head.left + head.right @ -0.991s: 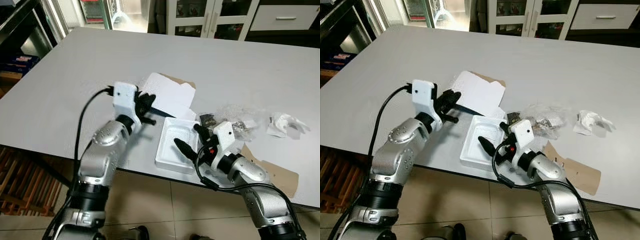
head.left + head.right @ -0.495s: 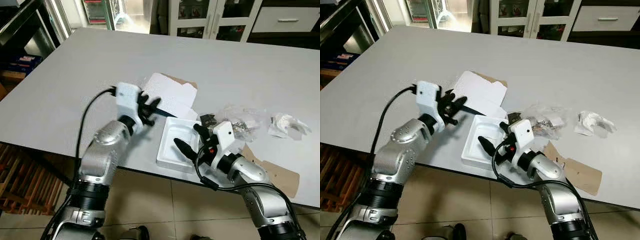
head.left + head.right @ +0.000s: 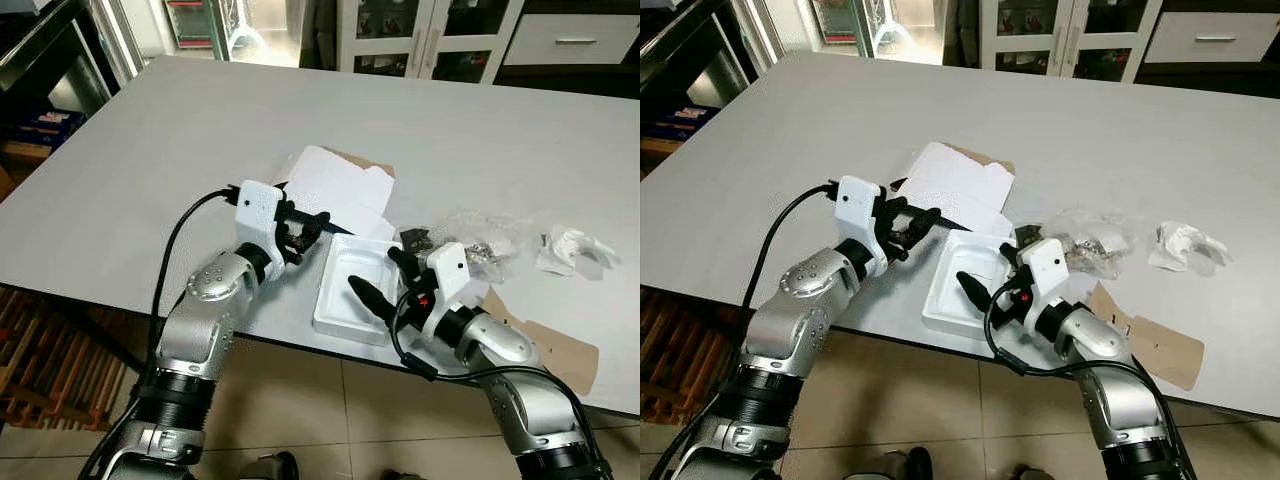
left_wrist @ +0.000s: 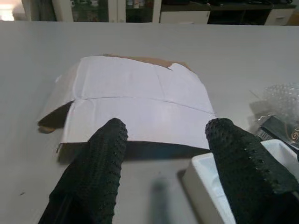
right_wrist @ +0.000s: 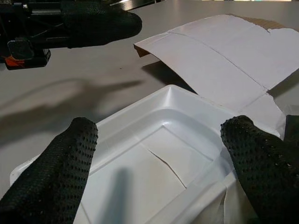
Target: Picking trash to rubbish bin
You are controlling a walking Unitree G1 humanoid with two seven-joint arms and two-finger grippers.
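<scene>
A white foam tray (image 3: 335, 305) lies at the table's near edge. My right gripper (image 3: 378, 275) hovers open over its near right side, a finger (image 5: 70, 163) on each side of the hollow. Just beyond the tray lies a folded white cardboard sheet (image 3: 340, 185). My left gripper (image 3: 308, 230) is open and low over the table, its fingers (image 4: 105, 154) pointing at the near edge of that cardboard sheet (image 4: 135, 102), with the tray's corner (image 4: 205, 182) beside one finger. Crinkled clear plastic with dark scraps (image 3: 478, 240) and a crumpled white paper (image 3: 572, 248) lie to the right.
A torn brown cardboard piece (image 3: 552, 345) lies at the table edge on the right. The grey table (image 3: 200, 130) stretches away to the left and back. Cabinets (image 3: 430, 30) stand behind it, and tiled floor (image 3: 330, 400) shows below the near edge.
My left gripper has dropped lower and shifted right, closer to the tray and the cardboard's near edge. The right gripper has stayed over the tray.
</scene>
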